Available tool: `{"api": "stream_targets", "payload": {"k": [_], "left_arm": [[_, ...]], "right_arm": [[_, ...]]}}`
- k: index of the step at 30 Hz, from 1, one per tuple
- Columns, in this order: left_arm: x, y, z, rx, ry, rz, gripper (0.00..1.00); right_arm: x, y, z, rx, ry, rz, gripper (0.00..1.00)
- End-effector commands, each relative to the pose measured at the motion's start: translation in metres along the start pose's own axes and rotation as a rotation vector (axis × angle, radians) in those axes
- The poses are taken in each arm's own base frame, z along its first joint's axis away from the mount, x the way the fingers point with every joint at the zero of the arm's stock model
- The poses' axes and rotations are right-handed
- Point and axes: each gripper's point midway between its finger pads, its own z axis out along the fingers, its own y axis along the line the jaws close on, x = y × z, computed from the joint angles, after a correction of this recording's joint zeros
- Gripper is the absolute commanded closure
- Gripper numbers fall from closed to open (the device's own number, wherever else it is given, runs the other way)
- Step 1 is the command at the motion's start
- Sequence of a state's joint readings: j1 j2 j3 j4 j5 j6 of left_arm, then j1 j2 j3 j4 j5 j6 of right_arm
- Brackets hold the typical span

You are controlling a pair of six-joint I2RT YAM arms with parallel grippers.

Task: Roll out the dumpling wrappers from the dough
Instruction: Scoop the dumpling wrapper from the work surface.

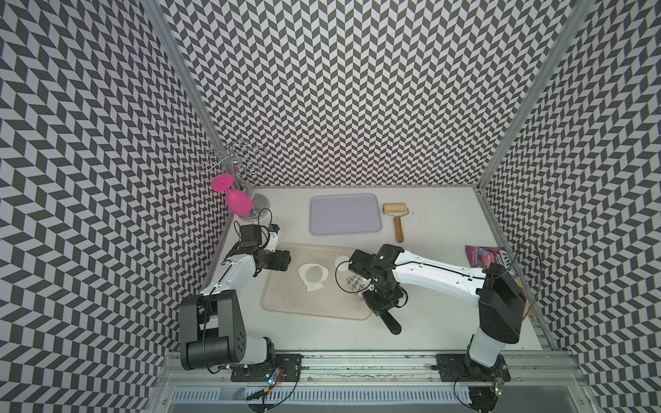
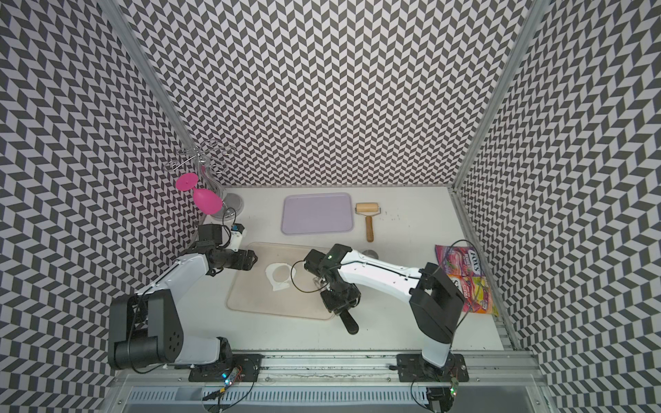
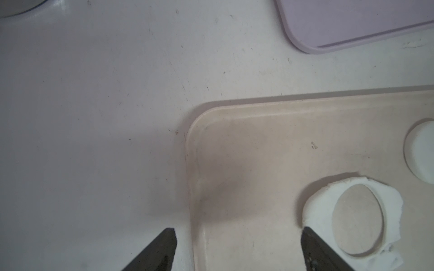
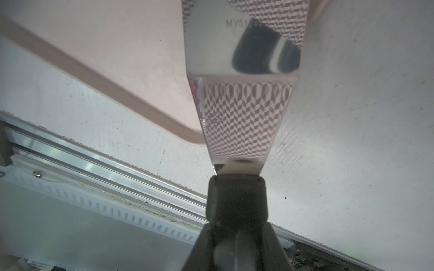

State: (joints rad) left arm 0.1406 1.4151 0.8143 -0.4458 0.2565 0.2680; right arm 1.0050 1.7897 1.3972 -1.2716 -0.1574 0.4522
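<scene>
The dough (image 1: 316, 288) (image 2: 279, 286) (image 3: 317, 211) is a thin white sheet with a round hole, lying on the beige tray (image 1: 272, 304) (image 2: 232, 304) (image 3: 192, 140) (image 4: 117, 93). To its right lies a round dumpling wrapper (image 1: 341, 260) (image 3: 422, 152), partly under my right arm. My left gripper (image 1: 286, 261) (image 3: 238, 232) hangs open over the tray's far left corner, empty. My right gripper (image 1: 379, 304) (image 4: 237, 234) is shut on the black handle of a metal spatula (image 1: 352, 282) (image 4: 242, 112). The blade points over the tray toward the wrapper.
A lilac tray (image 1: 345, 214) (image 3: 352, 23) and a wooden roller (image 1: 395, 214) lie at the back. A wire rack with a pink glass (image 1: 238, 200) stands back left. Candy bags (image 2: 461, 261) lie at the right wall. A grey metal round piece (image 2: 370, 254) peeks from behind my right arm.
</scene>
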Motion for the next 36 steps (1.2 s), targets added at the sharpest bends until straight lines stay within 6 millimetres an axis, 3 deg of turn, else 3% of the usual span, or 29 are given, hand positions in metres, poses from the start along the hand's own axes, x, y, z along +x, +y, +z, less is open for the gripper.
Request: {"api": "stream_targets", "payload": {"k": [1, 19, 36], "left_arm": [[-0.002, 0.000, -0.003, 0.005, -0.024, 0.001, 0.14], [-0.003, -0.001, -0.003, 0.012, -0.026, 0.002, 0.14], [-0.002, -0.001, -0.003, 0.011, -0.023, 0.002, 0.14]], "right_arm": [[-0.006, 0.003, -0.003, 0.008, 0.003, -0.034, 1.00], [-0.035, -0.006, 0.008, 0.018, 0.031, -0.002, 1.00], [-0.068, 0.002, 0.009, 0.027, -0.023, -0.003, 1.00]]}}
